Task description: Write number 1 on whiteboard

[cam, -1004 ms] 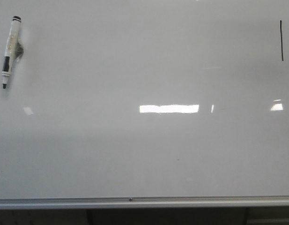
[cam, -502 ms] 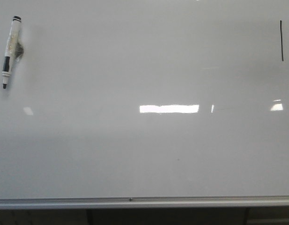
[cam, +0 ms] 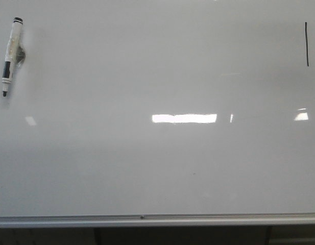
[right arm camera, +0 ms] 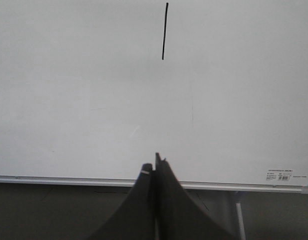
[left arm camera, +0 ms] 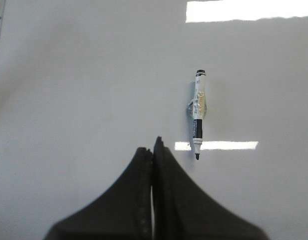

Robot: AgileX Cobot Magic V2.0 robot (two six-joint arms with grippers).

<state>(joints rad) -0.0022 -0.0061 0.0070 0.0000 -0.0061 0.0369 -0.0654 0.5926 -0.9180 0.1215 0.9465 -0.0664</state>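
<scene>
The whiteboard [cam: 157, 220] fills the front view, glossy white with a silver-grey rim along its near edge. The number 1 [cam: 307, 44] is a thin black vertical stroke at the far right; the right wrist view shows the number 1 [right arm camera: 164, 31] too. A white marker pen [cam: 10, 55] with black cap lies on the board at the far left, and it appears as the pen [left arm camera: 199, 114] in the left wrist view. My left gripper [left arm camera: 153, 146] is shut and empty. My right gripper [right arm camera: 154, 162] is shut and empty over the board's rim [right arm camera: 69, 179]. Neither gripper shows in the front view.
Bright light reflections [cam: 184, 118] lie across the middle of the board. A small grey smudge [cam: 20, 55] sits beside the pen. Below the board's near rim is dark floor, with a small label [right arm camera: 282, 174] at one corner of the board.
The grey smudge beside the pen looks the same as a second ago. Pen and stroke have not moved.
</scene>
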